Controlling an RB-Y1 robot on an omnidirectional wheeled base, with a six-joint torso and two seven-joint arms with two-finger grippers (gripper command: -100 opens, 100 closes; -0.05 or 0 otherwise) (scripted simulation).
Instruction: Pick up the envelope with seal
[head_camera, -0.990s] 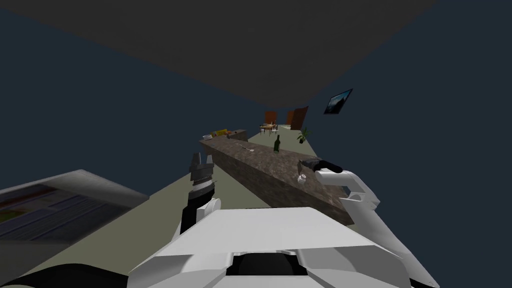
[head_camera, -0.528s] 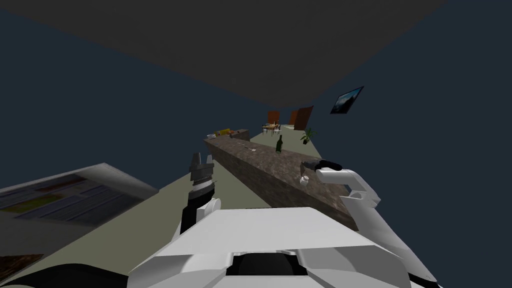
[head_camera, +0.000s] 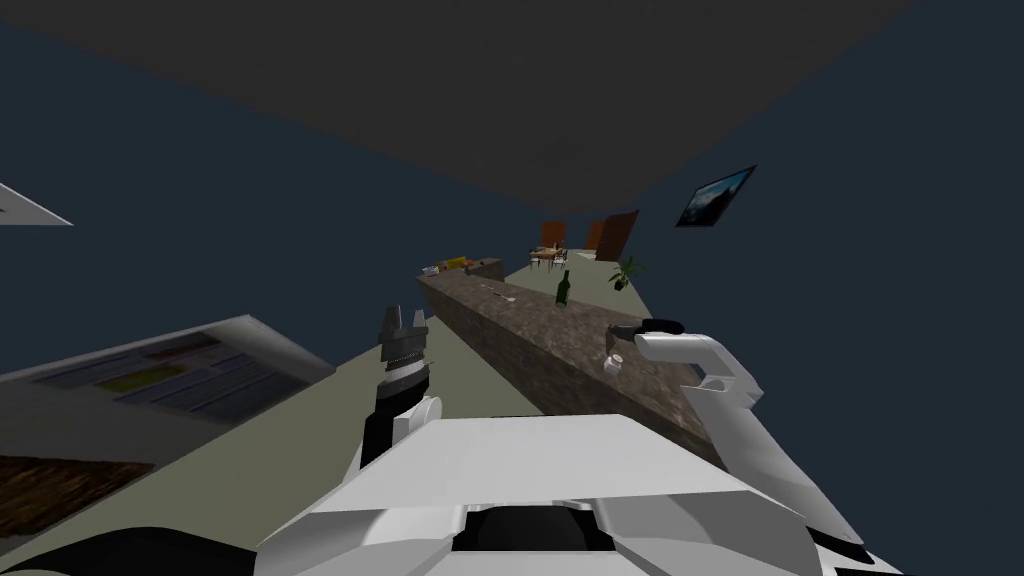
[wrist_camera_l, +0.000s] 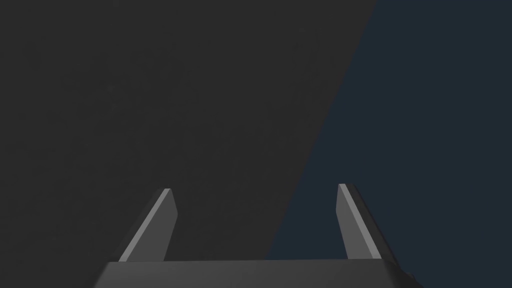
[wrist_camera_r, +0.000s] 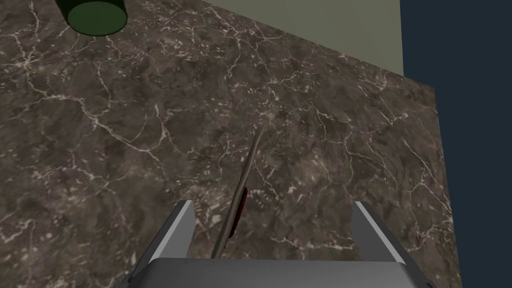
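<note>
The envelope (wrist_camera_r: 248, 165) shows edge-on as a thin brownish sliver over the marble desk (wrist_camera_r: 125, 125), with its dark red seal (wrist_camera_r: 243, 200) on the face turned toward the middle of the gap. It sits between the right hand (wrist_camera_r: 272, 202)'s fingers, which are spread wide, nearer one blade than the other and touching neither.

Since it sits off-centre, I judge the nearer finger would reach it first on closing and could tip or bend it, so the pinch lands on a corner and slips.

A green bottle (wrist_camera_r: 95, 12) stands well apart on the desk. The left hand (wrist_camera_l: 255, 187) is raised beside the desk, fingers spread and empty. I can read no brand, label or writing anywhere.
</note>
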